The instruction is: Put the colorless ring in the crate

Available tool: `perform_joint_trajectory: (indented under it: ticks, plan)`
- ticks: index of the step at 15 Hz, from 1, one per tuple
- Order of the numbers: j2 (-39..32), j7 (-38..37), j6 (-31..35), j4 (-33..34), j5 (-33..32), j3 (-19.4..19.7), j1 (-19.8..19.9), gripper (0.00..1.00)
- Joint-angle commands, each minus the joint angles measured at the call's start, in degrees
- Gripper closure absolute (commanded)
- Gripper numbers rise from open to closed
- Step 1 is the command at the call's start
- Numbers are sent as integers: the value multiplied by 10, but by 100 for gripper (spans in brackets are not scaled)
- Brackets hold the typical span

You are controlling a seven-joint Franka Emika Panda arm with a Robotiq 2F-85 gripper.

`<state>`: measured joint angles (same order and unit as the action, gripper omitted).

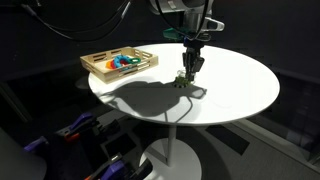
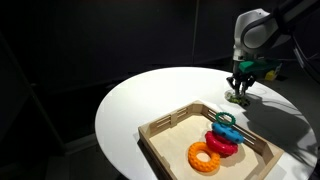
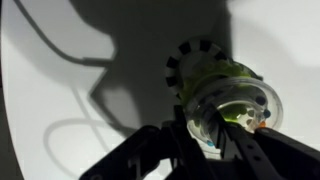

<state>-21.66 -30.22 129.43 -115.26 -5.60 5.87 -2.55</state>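
Observation:
The colorless ring [image 3: 262,100] is a glassy hoop in the wrist view, lying over the green ring [image 3: 226,69], which sits on a dark toothed base [image 3: 184,66]. My gripper [image 3: 222,140] has its dark fingers closed against the colorless ring's near side. In both exterior views the gripper [image 1: 188,74] [image 2: 238,92] is low over the white round table, and the green ring shows small under its fingers. The light-brown wooden crate [image 1: 95,66] [image 2: 160,128] stands apart from the gripper, near the table's edge.
The crate holds an orange ring [image 2: 205,157], a red ring [image 2: 222,144] and a teal piece [image 2: 226,124]. The white round table [image 1: 230,90] is bare around the gripper. Its edge drops into dark surroundings. Cables cast shadows on the tabletop [image 3: 70,120].

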Motion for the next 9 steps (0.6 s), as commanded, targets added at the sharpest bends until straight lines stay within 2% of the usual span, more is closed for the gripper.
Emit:
perform_joint_trajectory:
  ticks: [1, 9]
  plan:
    - [33, 8, -12, -11, 17, -5, -5, 92]
    - [102, 15, -20, -36, 13, -20, -14, 92]
